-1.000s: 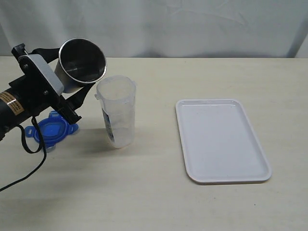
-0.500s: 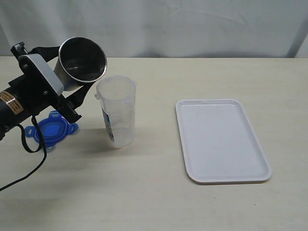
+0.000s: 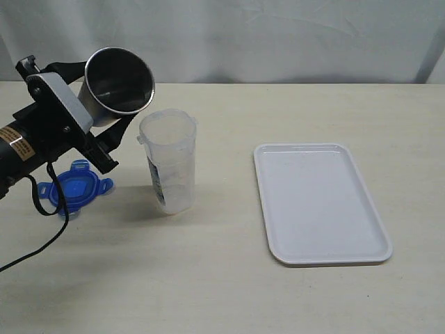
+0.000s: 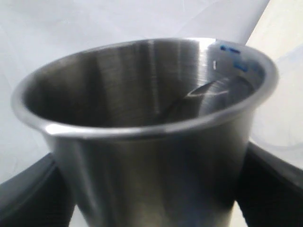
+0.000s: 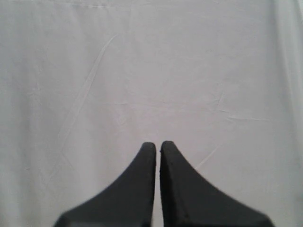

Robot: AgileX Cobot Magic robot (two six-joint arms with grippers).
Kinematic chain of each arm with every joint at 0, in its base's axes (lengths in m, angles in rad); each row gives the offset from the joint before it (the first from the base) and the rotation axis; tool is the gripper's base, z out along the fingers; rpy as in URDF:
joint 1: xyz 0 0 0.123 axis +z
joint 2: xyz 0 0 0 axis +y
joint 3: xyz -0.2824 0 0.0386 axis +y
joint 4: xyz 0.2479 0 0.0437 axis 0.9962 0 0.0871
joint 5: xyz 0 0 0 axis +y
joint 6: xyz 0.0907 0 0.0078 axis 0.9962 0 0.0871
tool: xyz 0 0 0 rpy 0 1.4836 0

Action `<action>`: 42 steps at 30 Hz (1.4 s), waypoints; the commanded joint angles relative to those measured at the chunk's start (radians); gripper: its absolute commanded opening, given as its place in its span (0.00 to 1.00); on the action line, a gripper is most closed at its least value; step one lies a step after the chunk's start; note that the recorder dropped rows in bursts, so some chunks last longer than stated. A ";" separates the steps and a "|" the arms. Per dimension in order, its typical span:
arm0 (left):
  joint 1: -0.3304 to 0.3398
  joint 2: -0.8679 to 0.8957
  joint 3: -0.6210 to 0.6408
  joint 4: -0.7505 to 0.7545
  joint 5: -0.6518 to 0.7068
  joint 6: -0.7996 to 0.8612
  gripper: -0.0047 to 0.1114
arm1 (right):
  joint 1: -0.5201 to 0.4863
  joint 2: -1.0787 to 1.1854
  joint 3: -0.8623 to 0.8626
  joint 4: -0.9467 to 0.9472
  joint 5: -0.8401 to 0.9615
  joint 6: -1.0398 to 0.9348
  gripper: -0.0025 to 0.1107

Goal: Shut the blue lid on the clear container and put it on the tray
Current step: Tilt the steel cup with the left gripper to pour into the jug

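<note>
Near clear container [image 3: 168, 161], tilted metal cup [image 3: 119, 85]

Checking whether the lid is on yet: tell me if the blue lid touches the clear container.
Apart. The exterior view shows the lid lying flat on the table, with bare tabletop between it and the container.
</note>
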 commanded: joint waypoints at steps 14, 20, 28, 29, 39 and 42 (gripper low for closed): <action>-0.008 -0.018 -0.013 -0.009 -0.048 0.024 0.04 | 0.000 0.004 0.002 -0.007 0.012 0.002 0.06; -0.008 -0.018 -0.013 -0.009 -0.048 0.058 0.04 | 0.000 0.004 0.002 -0.007 0.012 0.002 0.06; -0.008 -0.018 -0.013 -0.009 -0.048 0.061 0.04 | 0.000 0.004 0.002 -0.007 0.012 0.002 0.06; -0.008 -0.018 -0.013 -0.009 -0.048 0.068 0.04 | 0.000 0.004 0.002 -0.007 0.012 0.002 0.06; -0.008 -0.018 -0.013 -0.009 -0.050 0.070 0.04 | 0.000 0.004 0.002 -0.007 0.012 0.002 0.06; -0.008 -0.018 -0.013 -0.009 -0.050 0.070 0.04 | 0.000 0.004 0.002 -0.007 0.012 0.002 0.06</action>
